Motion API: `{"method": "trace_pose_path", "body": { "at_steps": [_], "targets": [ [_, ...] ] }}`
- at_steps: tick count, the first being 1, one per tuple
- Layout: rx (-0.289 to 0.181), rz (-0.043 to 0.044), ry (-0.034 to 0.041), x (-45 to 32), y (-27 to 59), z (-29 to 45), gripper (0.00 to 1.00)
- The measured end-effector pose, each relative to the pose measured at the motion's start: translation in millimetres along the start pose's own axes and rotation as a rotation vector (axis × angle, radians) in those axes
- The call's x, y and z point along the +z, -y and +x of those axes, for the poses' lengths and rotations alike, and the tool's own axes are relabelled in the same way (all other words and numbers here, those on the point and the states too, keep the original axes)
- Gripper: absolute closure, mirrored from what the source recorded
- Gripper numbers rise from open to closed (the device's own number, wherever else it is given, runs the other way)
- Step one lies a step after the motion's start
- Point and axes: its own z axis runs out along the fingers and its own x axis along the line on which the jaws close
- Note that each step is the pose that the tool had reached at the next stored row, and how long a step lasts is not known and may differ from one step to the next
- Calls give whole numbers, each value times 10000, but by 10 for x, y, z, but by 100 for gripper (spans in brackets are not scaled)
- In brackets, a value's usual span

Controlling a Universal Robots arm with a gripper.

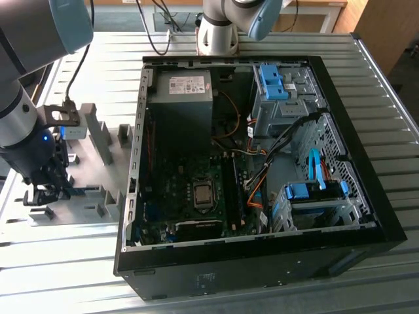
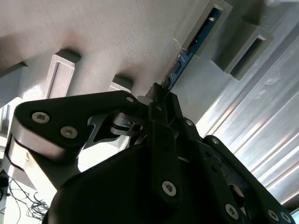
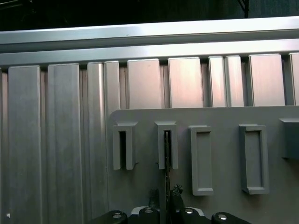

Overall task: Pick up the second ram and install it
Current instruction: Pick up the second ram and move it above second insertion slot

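The second ram (image 2: 184, 56) is held at its near end by the gripper (image 2: 162, 91), whose jaws are seen in the second wrist view closed on the stick from both sides. Its far end is still seated in a narrow slotted holder (image 3: 160, 144) on the grey plate (image 3: 140, 186). The grasp is therefore judged to be made but the stick not yet lifted clear, and carrying and installing are left undone. The stick is thin, flat and blue-green, with small dark parts along its face. In the first wrist view it is seen edge-on as a fine dark line. The gripper is built of black matt links joined by bright screw heads.

The holder is a grey, matt, box-shaped block with a slit. A twin block (image 3: 116, 149) just beside it is seen with its slit empty, and wider hollow rectangular blocks (image 3: 193, 158) are ranged further along. The plate is finely textured and rests on a table (image 1: 65, 275) of ribbed, shiny aluminium profiles.

At the exterior view's lower left the gripper is found over that plate. Well apart, across the centre and right of the frame, an open black computer case (image 1: 262, 278) is laid on its side. Inside it are shown a dark motherboard (image 1: 163, 196), a square metal processor socket (image 1: 203, 194) and long dark memory slots (image 1: 230, 190) beside the socket. Whether any slot is already filled cannot be told.
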Motion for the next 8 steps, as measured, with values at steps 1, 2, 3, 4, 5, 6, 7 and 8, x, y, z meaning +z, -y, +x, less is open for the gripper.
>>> {"method": "trace_pose_path", "body": {
  "at_steps": [1,2,3,4,5,6,7,8],
  "targets": [
    [0,0,0,1,0,0,76],
    [0,1,0,1,0,0,83],
    [0,0,0,2,0,0,83],
    [0,1,0,3,0,0,83],
    [0,1,0,3,0,0,83],
    [0,0,-1,4,0,0,85],
    [-1,0,0,4,0,0,85],
    [0,0,-1,4,0,0,86]
  ]
}}
